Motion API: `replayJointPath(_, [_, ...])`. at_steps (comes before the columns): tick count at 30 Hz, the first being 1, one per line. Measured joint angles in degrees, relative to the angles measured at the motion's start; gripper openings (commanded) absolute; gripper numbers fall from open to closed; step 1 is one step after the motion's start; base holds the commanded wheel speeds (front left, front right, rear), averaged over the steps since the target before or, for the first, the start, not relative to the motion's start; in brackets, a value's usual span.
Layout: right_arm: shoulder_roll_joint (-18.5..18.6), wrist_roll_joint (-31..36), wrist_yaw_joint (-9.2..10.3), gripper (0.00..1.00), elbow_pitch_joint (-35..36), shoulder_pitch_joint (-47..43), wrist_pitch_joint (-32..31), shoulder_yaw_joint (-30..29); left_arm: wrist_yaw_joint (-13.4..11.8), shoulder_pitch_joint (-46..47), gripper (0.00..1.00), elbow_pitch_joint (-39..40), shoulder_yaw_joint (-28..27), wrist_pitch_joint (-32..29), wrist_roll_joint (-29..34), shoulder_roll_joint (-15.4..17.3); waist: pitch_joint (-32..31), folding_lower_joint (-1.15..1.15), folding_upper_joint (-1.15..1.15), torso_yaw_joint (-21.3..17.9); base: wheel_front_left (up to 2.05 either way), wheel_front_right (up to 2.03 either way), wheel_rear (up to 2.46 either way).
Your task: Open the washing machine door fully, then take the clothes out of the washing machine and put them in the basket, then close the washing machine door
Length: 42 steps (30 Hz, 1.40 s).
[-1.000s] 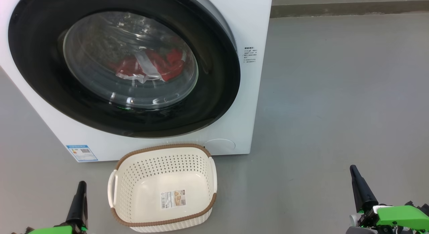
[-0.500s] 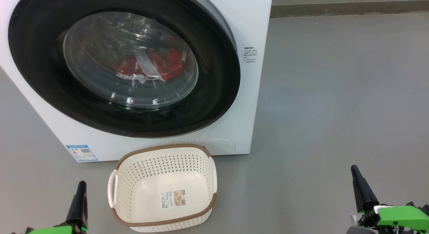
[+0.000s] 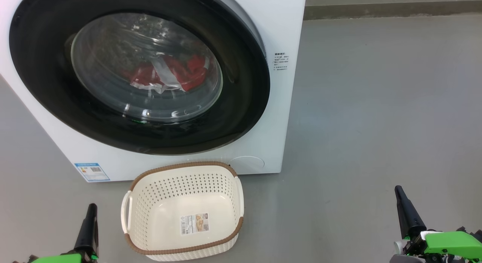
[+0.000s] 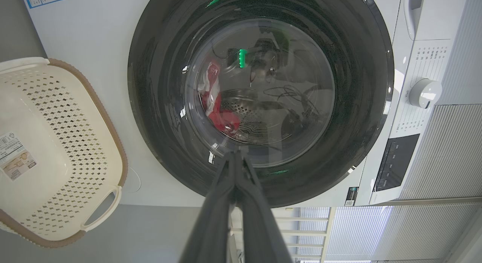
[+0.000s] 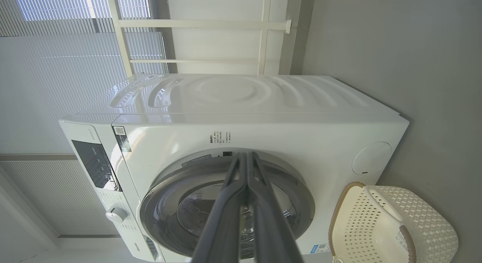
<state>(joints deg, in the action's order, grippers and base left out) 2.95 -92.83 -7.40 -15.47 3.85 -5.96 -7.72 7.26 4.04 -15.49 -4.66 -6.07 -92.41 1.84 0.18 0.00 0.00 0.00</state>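
Observation:
The white washing machine (image 3: 286, 86) stands ahead, its door (image 3: 45, 78) with the glossy black rim lying against the front, apparently shut. Red clothes (image 3: 188, 72) with white panels lie in the drum behind the glass (image 4: 216, 112). The cream basket (image 3: 158, 221) with a brown rim sits empty on the floor just before the machine. My left gripper (image 3: 91, 207) is shut at the lower left, beside the basket. My right gripper (image 3: 398, 189) is shut at the lower right, well clear of the machine. Both hold nothing (image 4: 237, 154) (image 5: 246, 155).
Grey floor (image 3: 376, 104) spreads wide to the right of the machine. A control panel with a white knob (image 4: 424, 92) is on the machine's front. A white wall and window blinds (image 5: 56, 67) stand behind the machine.
The right gripper has stayed in place in the head view. Everything else is still.

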Motion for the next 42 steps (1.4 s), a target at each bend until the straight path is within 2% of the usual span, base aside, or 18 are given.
replayJointPath(42, [-0.20,0.41,0.00,0.00,0.00,0.01,-0.02,-0.11,0.00,0.00,0.00,0.00,-0.02,0.00,0.00,-0.01,0.00,0.00,0.00,0.00,0.00,0.00,0.00])
